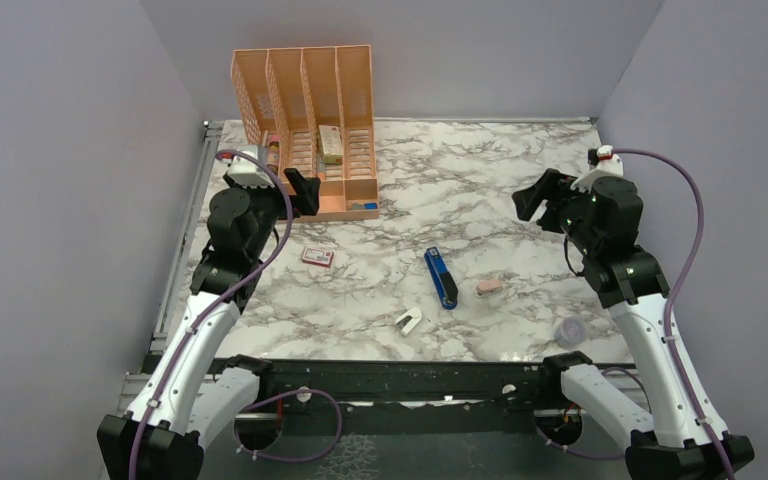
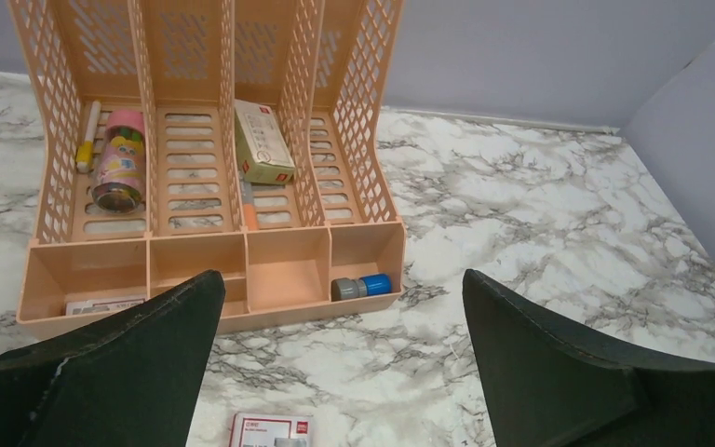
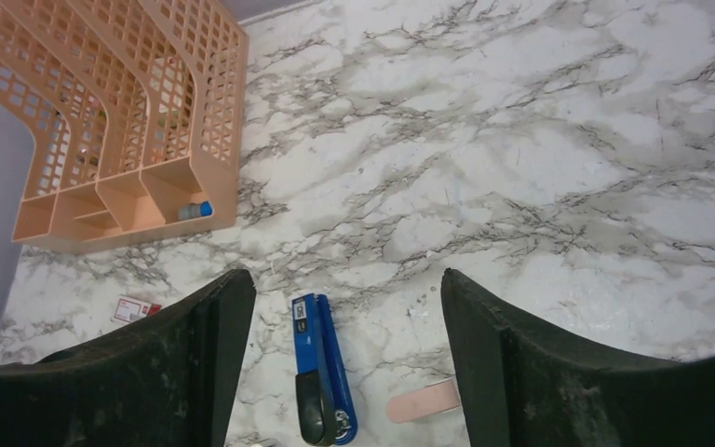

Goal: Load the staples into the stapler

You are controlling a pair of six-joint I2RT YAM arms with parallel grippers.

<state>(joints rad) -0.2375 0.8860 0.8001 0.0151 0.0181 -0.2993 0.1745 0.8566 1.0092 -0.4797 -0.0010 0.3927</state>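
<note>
— What are the pincers doing?

— Both are hanging over the marble-patterned table (image 1: 480,170), gripping nothing. The left pincer (image 1: 303,192) is holding its two matte black, wedge-shaped fingers (image 2: 130,372) wide apart. The right pincer (image 1: 532,203) is gaping too, and its fingers are looking scuffed and dusty.

— And the stapler?

— One stapler (image 3: 321,372), slim and long, glossy blue with a black arm, is lying flat below the right pincer. In that pincer's own view it is sitting between the fingers, closer to the left-hand one. It is lying well apart from the left pincer.

— The staples?

— I'm seeing one staple box (image 2: 271,430), small, flat and red-pink with a white label, lying shut just under the left pincer, between its fingers. No loose strips are showing.

— What else is lying about?

— One pink oval eraser (image 1: 489,287), smooth, is resting just beside the stapler, under the right pincer. One small white curved clip (image 1: 409,321) is lying farther off, toward the table's front edge. Straight ahead of the left pincer one peach plastic rack (image 2: 363,121) is standing, with lattice walls, four upright slots and four little front bins. It is holding a pink-capped jar (image 2: 118,172), a yellow marker (image 2: 87,149), a cream carton (image 2: 263,142) and a blue-capped tube (image 2: 361,286).
</note>
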